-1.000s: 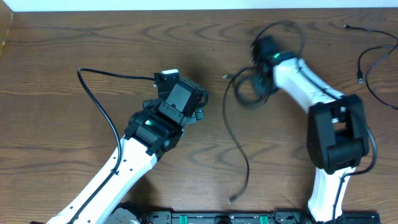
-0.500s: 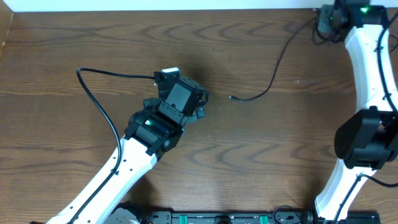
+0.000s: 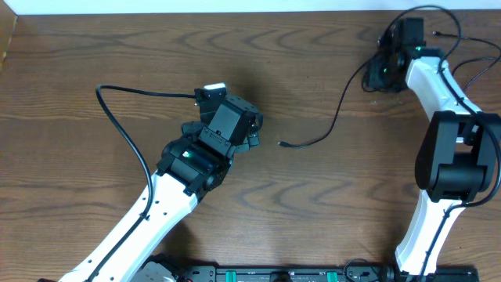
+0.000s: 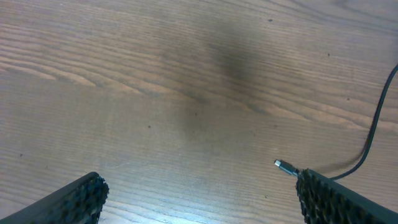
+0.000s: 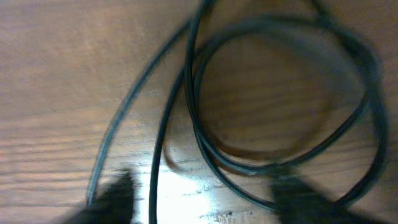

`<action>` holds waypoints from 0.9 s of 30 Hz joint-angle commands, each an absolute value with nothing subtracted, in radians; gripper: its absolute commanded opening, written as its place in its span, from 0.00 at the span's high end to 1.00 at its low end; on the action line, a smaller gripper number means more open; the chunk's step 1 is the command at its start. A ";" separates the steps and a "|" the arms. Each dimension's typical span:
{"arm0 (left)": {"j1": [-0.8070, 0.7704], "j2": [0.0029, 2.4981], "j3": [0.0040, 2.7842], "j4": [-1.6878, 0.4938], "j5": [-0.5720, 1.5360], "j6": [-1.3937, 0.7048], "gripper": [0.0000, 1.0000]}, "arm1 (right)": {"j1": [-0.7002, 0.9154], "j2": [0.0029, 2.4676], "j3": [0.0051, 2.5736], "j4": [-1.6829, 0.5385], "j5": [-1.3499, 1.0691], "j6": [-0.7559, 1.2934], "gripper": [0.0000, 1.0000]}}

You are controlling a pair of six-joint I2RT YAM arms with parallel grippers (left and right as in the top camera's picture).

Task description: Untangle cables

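The right gripper (image 3: 382, 72) has swung back from the far edge, dragging the black cable (image 3: 342, 107); its plug (image 3: 282, 144) lies near the spread, empty left gripper (image 4: 208, 208). Blur hides whether the right one grips it.

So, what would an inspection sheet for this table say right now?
Surface: brown wooden table, bare wood showing.
Job's things: black cable runs from its loose plug to loops under the right gripper; another black cable far right; no white one seen.
Clutter: nothing seen.
Grippers: left gripper open, empty; right gripper's view blurred, fingers look apart.
Cables: thick wire on the left arm.
Surroundings: white strip behind, black rail in front.
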State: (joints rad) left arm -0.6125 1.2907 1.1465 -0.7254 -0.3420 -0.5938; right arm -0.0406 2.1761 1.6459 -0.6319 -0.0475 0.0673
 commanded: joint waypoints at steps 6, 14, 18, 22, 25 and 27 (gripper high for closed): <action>-0.612 1.293 1.147 -0.724 -0.352 -0.578 0.02 | -0.036 2.179 1.608 -0.672 -0.272 0.054 0.01; -0.612 1.293 1.147 -0.725 -0.352 -0.578 0.02 | -0.008 2.179 1.514 -0.530 -0.214 0.147 0.01; -0.612 1.293 1.147 -0.724 -0.352 -0.578 0.02 | 0.025 2.179 1.426 -0.432 -0.278 0.183 0.01; -0.612 1.293 1.147 -0.724 -0.352 -0.578 0.02 | 0.052 2.179 1.370 -0.339 -0.179 0.181 0.25; -0.612 1.293 1.147 -0.724 -0.352 -0.578 0.02 | 0.065 2.179 1.362 -0.304 0.021 0.241 0.67; -0.612 1.293 1.147 -0.724 -0.352 -0.578 0.02 | 0.074 2.179 1.362 -0.273 0.153 0.263 0.90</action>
State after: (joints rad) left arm -0.6125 1.2907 1.1465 -0.7250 -0.3420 -0.5938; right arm 0.0547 2.1418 1.4002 -0.2813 -0.0765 0.1829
